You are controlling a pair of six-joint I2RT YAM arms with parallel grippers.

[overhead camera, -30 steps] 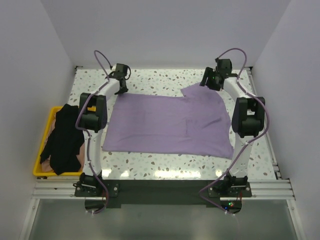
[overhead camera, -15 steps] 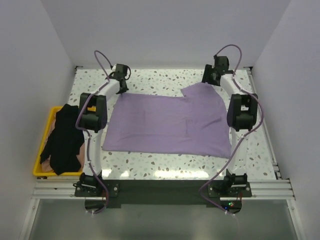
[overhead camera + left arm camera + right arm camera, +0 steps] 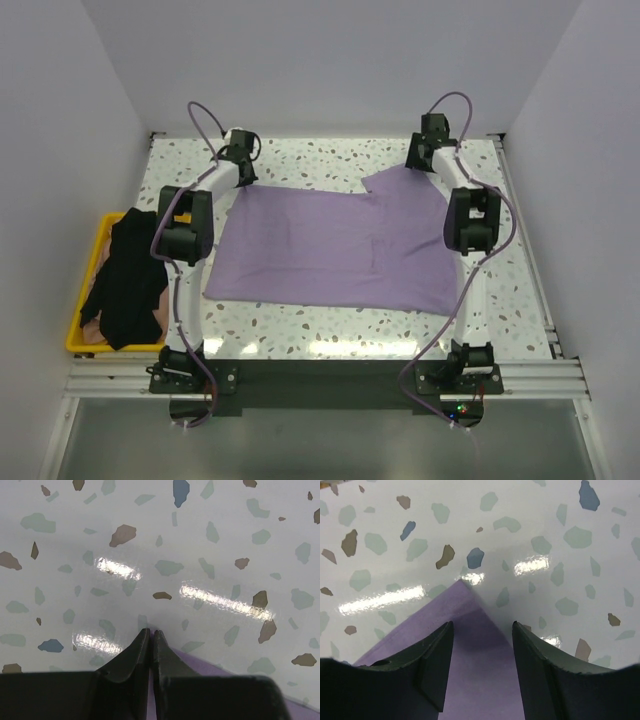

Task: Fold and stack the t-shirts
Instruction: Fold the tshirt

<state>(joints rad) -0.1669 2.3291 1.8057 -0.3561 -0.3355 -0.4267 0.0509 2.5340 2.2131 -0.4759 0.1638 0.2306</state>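
The lavender t-shirt (image 3: 340, 250) lies spread on the table (image 3: 330, 160). It looks soft, light and limp, so corners are the best places to pinch it. The left gripper (image 3: 151, 632) has its jaws closed on 1 corner, with cloth trailing behind them. The right gripper (image 3: 482, 624) has its jaws apart, a sleeve tip between them. Well left of both, a yellow crate (image 3: 88, 345) holds the black t-shirt (image 3: 125, 275).
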